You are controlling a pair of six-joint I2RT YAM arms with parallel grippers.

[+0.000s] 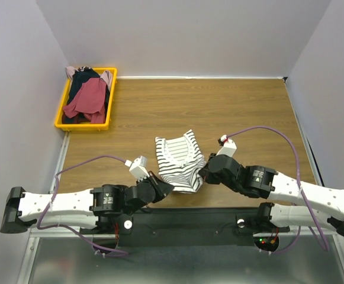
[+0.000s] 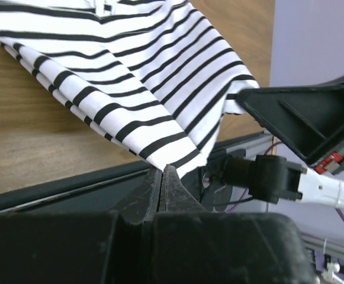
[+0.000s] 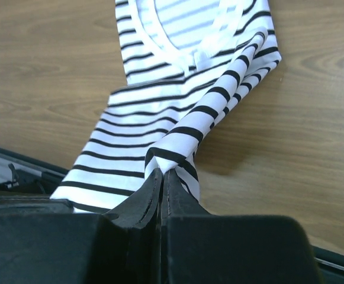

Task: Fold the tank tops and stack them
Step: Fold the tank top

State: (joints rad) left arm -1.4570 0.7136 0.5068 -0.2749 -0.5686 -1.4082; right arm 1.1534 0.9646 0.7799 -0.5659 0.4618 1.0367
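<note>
Near desk (image 1: 248, 112) edge: striped tank top (image 1: 179, 161), left end effector (image 1: 167, 188) and right end effector (image 1: 202, 173) clamped on its near corners. Only overhead view shows far-left yellow bin (image 1: 83, 126) holding other tops (image 1: 89, 97).

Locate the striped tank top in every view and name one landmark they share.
Top external: the striped tank top lies at centre, at the near edge of the wooden table, between the left gripper and the right gripper.
Left wrist: it fills the upper left, a corner pinched in the shut left gripper.
Right wrist: upper centre, a fold pinched in the shut right gripper.
Shared landmark: the wooden table under it.
</note>
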